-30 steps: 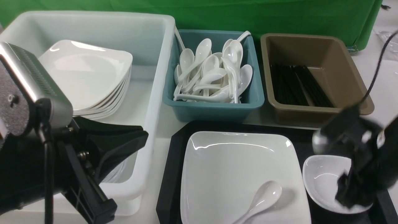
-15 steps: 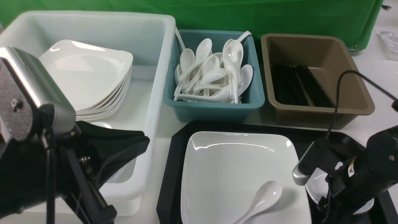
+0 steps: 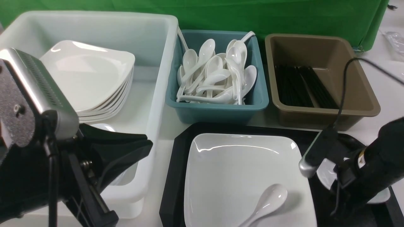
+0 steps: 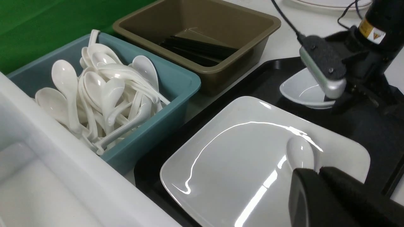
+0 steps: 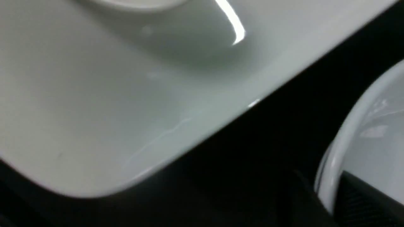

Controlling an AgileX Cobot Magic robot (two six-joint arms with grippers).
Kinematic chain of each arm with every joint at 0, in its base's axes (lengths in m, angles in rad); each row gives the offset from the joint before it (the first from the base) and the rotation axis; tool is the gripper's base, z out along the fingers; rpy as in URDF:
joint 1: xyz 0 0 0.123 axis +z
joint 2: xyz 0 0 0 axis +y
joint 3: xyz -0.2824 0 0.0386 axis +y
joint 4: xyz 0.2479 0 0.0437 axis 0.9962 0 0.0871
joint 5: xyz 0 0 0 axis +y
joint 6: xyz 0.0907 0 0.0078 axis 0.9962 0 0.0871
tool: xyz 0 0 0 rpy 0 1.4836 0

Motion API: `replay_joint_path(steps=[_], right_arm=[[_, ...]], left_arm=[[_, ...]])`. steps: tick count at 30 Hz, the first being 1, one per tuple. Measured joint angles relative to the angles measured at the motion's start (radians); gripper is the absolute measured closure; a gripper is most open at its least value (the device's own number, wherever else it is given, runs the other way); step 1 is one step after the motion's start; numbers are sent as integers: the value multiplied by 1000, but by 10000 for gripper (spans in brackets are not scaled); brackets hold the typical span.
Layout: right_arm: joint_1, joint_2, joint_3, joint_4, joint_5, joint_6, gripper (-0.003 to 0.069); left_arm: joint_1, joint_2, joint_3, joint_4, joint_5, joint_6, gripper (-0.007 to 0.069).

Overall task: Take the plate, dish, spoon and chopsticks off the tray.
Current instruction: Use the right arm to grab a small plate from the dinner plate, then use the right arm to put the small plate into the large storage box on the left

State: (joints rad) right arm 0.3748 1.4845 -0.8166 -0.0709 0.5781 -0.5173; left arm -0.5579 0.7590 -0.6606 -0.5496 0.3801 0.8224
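Observation:
The black tray [image 3: 176,176] holds the large white plate [image 3: 233,170], and the white spoon [image 3: 268,201] lies in the plate's near right part. The small white dish [image 3: 325,174] sits tilted at the tray's right end, mostly hidden behind my right arm [image 3: 375,170]. In the right wrist view my right gripper [image 5: 329,198] is closing on the dish [image 5: 372,132], with its rim between the two fingers. My left gripper [image 4: 316,171] is shut and empty, hovering near the white tub's front, left of the tray. Black chopsticks [image 3: 303,86] lie in the brown bin; none shows on the tray.
A white tub [image 3: 157,63] at the left holds stacked white plates [image 3: 88,75]. A teal bin [image 3: 217,110] behind the tray is full of white spoons. The brown bin [image 3: 359,94] stands at the back right. A green cloth hangs behind everything.
My right gripper came down over the dish and is closing on its rim, and the dish has shifted slightly back and up. The left arm has barely moved.

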Motion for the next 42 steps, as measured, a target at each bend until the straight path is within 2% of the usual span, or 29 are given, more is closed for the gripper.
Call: replay_joint_path(steps=[1,3,7,9,11,12,13,14,16,17,18,20,25,32,37,40,41,42], right_arm=[[9,-36,-27,1,40,23,572],[42,-124,-97,11,145,111,596],[119,-208,-221,10,222,191,597],[207,-235,-327,9,266,214,597],[316,-221,-428,9,274,209,597],[327,-218,-437,9,274,205,597],[369,-204,-471,9,272,196,597],[459,-157,-540,9,251,147,597],[546,-96,-602,9,216,83,597],[582,-48,-643,11,188,35,597],[595,-40,-649,11,183,27,597],[655,69,-733,14,127,-53,597],[731,313,-922,53,74,-180,597],[756,592,-1145,80,81,-252,597],[755,678,-1183,55,64,-255,595],[755,695,-1184,47,48,-256,564],[755,697,-1184,45,43,-256,540],[755,700,-1184,38,38,-256,475]], left_arm=[[0,0,0,0,0,1,608],[0,0,0,1,0,1,608],[0,0,0,1,16,-12,608],[0,-2,-4,7,32,-25,608],[0,-15,-29,46,61,-90,608],[0,-18,-37,52,67,-111,608],[0,-30,-54,92,82,-159,608],[0,-69,-98,182,120,-288,608],[0,-117,-139,311,198,-434,608],[0,-153,-162,404,251,-529,608],[0,-165,-168,434,284,-558,608],[0,-238,-184,583,394,-702,608],[0,-400,-190,735,581,-864,608],[0,-501,-191,757,685,-886,608],[0,-503,-191,745,703,-890,608],[0,-503,-191,742,703,-885,608],[0,-503,-191,742,700,-884,608],[0,-503,-191,741,698,-882,608]])
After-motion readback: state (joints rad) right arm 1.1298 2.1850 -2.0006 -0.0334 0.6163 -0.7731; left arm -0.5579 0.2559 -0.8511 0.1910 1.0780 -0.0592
